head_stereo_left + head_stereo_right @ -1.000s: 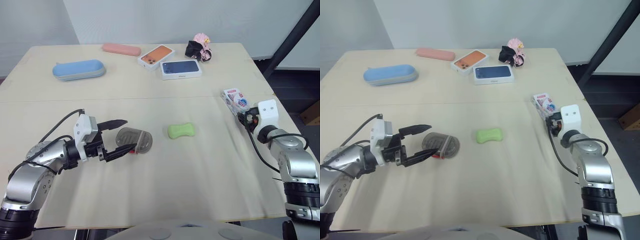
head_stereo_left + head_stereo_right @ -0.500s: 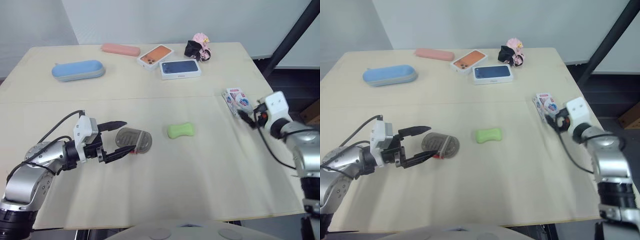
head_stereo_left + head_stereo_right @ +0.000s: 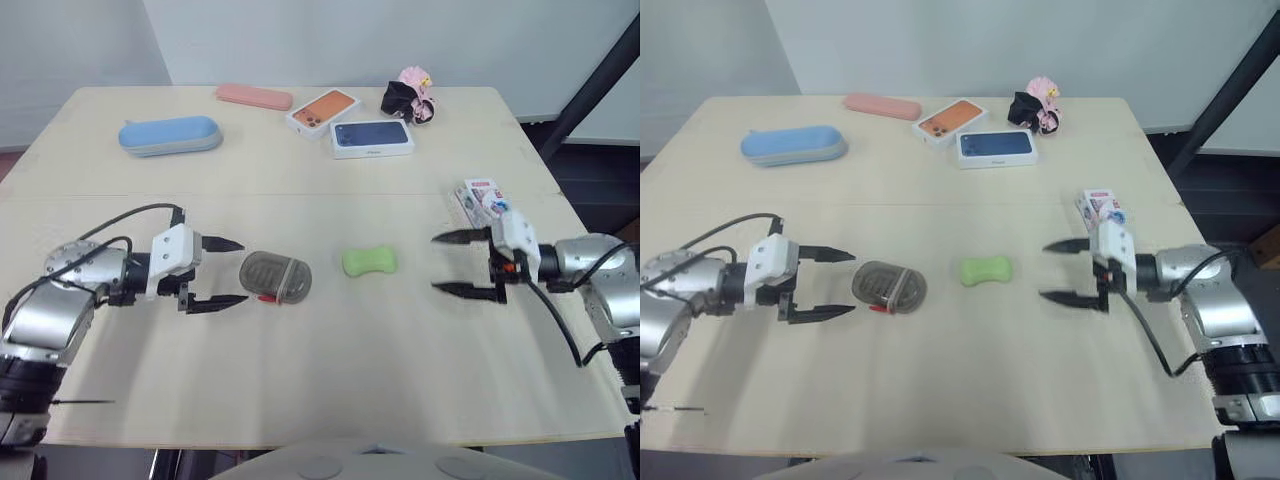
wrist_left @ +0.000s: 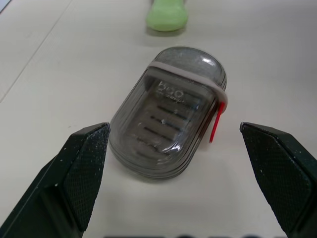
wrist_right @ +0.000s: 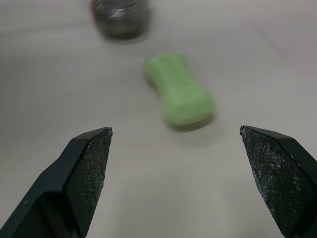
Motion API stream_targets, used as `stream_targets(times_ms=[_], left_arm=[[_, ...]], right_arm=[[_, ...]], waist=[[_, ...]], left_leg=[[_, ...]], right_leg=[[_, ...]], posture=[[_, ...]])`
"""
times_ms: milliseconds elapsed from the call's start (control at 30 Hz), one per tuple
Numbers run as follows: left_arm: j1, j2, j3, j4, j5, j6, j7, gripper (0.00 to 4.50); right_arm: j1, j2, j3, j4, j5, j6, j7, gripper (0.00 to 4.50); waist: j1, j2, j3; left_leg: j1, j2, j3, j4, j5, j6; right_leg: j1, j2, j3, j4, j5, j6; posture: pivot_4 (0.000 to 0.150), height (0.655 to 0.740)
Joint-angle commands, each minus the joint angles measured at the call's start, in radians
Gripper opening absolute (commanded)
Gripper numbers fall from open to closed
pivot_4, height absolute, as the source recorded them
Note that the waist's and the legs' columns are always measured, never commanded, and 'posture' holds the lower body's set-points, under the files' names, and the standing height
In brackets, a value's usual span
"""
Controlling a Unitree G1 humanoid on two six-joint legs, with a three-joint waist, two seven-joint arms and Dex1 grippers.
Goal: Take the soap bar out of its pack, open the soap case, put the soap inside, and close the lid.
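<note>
The right gripper (image 3: 436, 263) has swung away from the pack (image 3: 482, 196) and now faces the soap (image 3: 369, 262), jaws spread. The soap lies bare on the table (image 3: 330, 380), near the closed case (image 3: 276, 277). The left gripper (image 3: 238, 270) still faces the case, jaws spread.

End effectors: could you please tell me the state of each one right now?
Left end effector: open, empty, pointing at the soap case.
Right end effector: open, empty, pointing at the soap bar.

Soap bar (image 3: 369, 262) right of soap case (image 3: 275, 277), pack (image 3: 480, 195) farther right.
</note>
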Motion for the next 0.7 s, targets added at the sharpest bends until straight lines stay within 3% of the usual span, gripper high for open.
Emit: stream_targets(times_ms=[33,367,700], left_arm=[[-0.086,0.018,-0.04,0.08,0.041,-0.057,-0.066,4.5],[-0.229,-0.028,-0.141,0.265,0.128,-0.174,-0.146,4.5],[-0.297,-0.091,-0.21,0.377,0.173,-0.241,-0.18,4.5]], right_arm=[[-0.019,-0.018,0.009,0.067,-0.022,-0.109,0.077,4.45],[-0.006,0.021,0.019,0.099,-0.024,-0.125,0.064,4.45],[0.024,0.057,-0.007,-0.022,0.086,0.036,0.038,4.45]], waist=[[-0.001,0.0,0.0],[0.001,0.001,-0.001],[0.017,0.001,-0.001]], left_leg=[[0.0,0.0,0.0,0.001,0.0,0.0],[-0.01,0.001,0.0,0.003,0.001,0.001],[-0.012,0.002,-0.001,0.005,0.001,0.001]], right_leg=[[0.0,0.0,0.0,0.001,0.0,0.0],[0.0,0.001,-0.003,0.001,0.0,-0.001],[-0.001,-0.001,-0.005,0.001,0.0,-0.001]], posture=[[0.15,0.74],[0.15,0.74],[0.15,0.74]])
